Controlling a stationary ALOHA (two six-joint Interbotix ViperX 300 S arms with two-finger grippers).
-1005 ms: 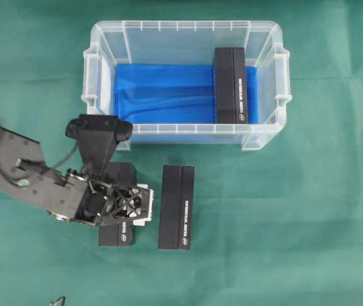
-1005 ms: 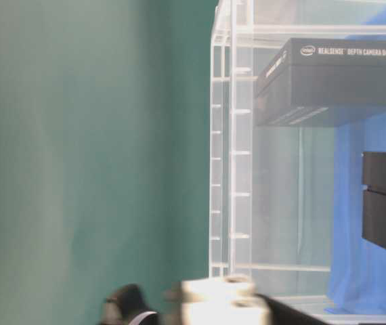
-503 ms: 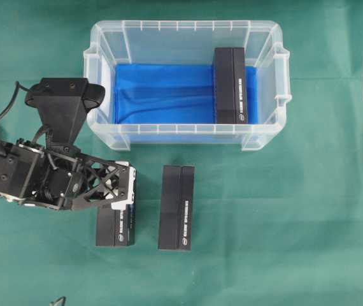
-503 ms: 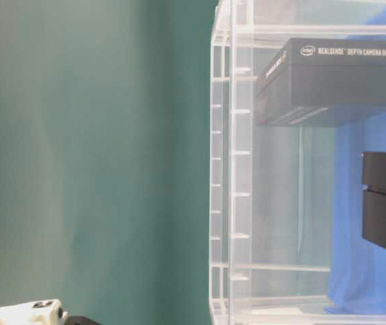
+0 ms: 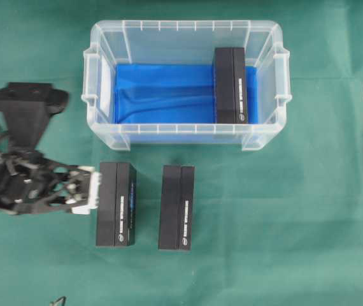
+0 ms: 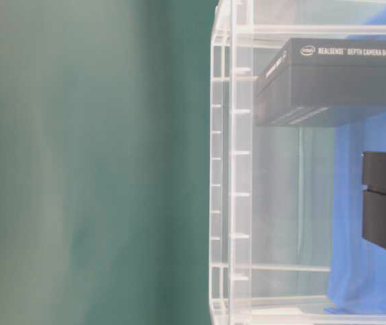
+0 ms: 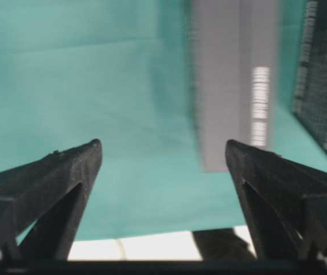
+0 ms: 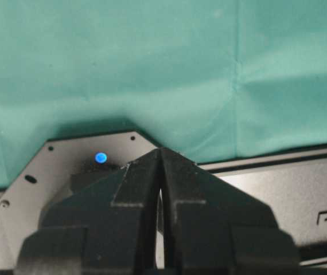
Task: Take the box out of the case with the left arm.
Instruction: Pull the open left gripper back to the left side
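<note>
You are looking down on a green cloth table [image 5: 283,255]. The largest thing on it is the case [image 5: 105,137], a clear plastic bin sitting toward the far side, with a blue sheet [image 5: 162,95] lying across its bottom. One black box [image 5: 230,86] is lying inside the case, at the right end of the blue sheet, with its long side running front to back.

Your left arm [image 5: 22,121] is reaching in from the left edge, with its gripper above the table and pointing nearly straight down. It is sitting in front of the case and outside it, near the front left corner. The left gripper [image 5: 87,190] is standing wide and holding nothing; in the wrist view both black fingers [image 7: 60,172] are spread far apart with only green cloth between them. Its white-blocked tips are up in the air to the left of a second black box [image 5: 116,204], which is lying on the cloth in front of the case. A third black box [image 5: 176,208] is lying just to the right of that one, apart from it.

Your right gripper [image 8: 160,172] is sitting at the far right, over its own base plate [image 8: 54,166], with its fingers pressed together and nothing between them.
</note>
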